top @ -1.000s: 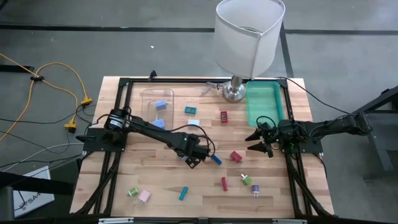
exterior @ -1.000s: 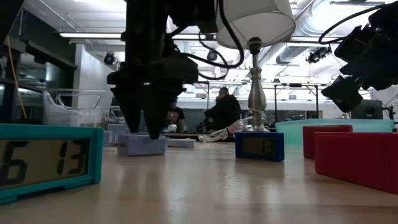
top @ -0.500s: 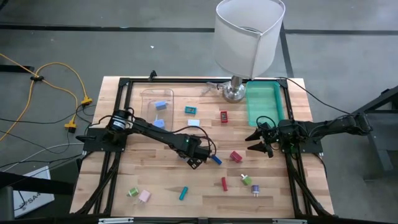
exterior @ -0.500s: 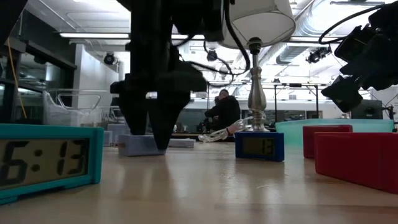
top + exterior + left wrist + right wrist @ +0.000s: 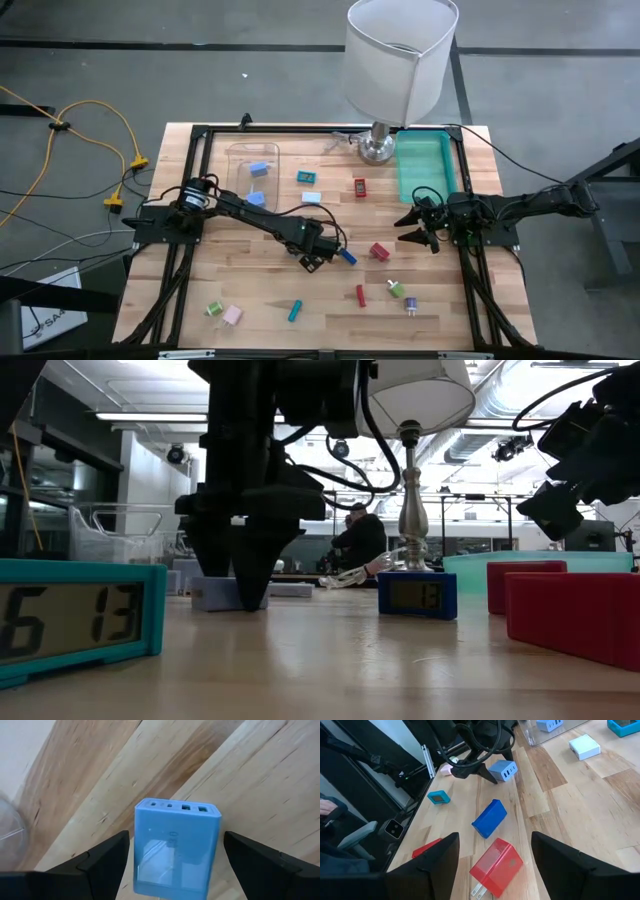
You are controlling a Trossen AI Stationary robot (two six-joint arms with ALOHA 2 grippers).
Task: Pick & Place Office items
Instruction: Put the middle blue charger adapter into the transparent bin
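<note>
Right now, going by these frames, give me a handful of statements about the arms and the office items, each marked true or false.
1. The left pincer has its fingers open on either side of a light blue block. True.
2. The light blue block is lifted clear of the table. False: it lies on the wooden table, and the fingers have not closed on it.
3. The right pincer holds a red piece. False: it is open and empty, waiting near the table's right edge.
4. A dark blue block lies between the red block and the left arm's block. True.
5. The teal tray sits beside the lamp. True.
</note>
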